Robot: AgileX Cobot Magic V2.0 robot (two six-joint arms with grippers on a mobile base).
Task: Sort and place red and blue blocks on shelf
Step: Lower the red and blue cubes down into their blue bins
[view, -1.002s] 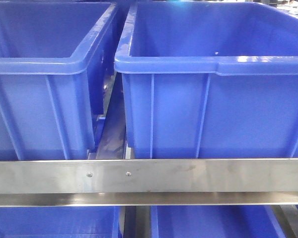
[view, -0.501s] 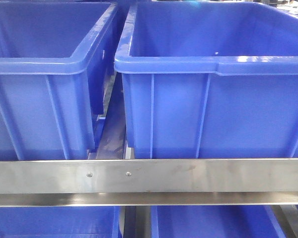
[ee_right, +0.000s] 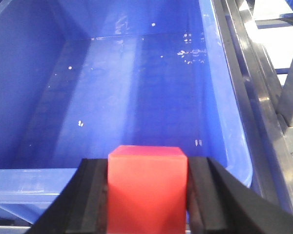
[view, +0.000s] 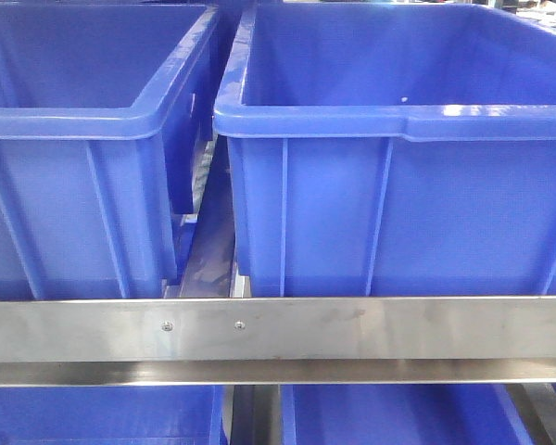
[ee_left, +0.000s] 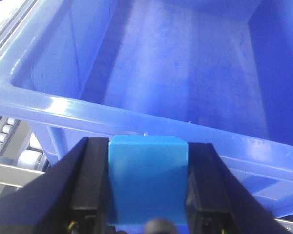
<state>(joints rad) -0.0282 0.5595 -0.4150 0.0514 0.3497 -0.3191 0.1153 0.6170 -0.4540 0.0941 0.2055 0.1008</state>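
Both pairs of jaws are clamped on cubes: the left gripper (ee_left: 147, 195) pinches the light blue block (ee_left: 147, 183) between its black fingers (ee_left: 90, 187), the right gripper (ee_right: 147, 195) pinches the red block (ee_right: 146, 187) likewise. Beyond each pair of jaws lies the rim and hollow of a blue bin (ee_left: 136, 117), (ee_right: 136, 97). Left of the left jaws, white rollers (ee_left: 10, 141) of the shelf (view: 278, 329) show
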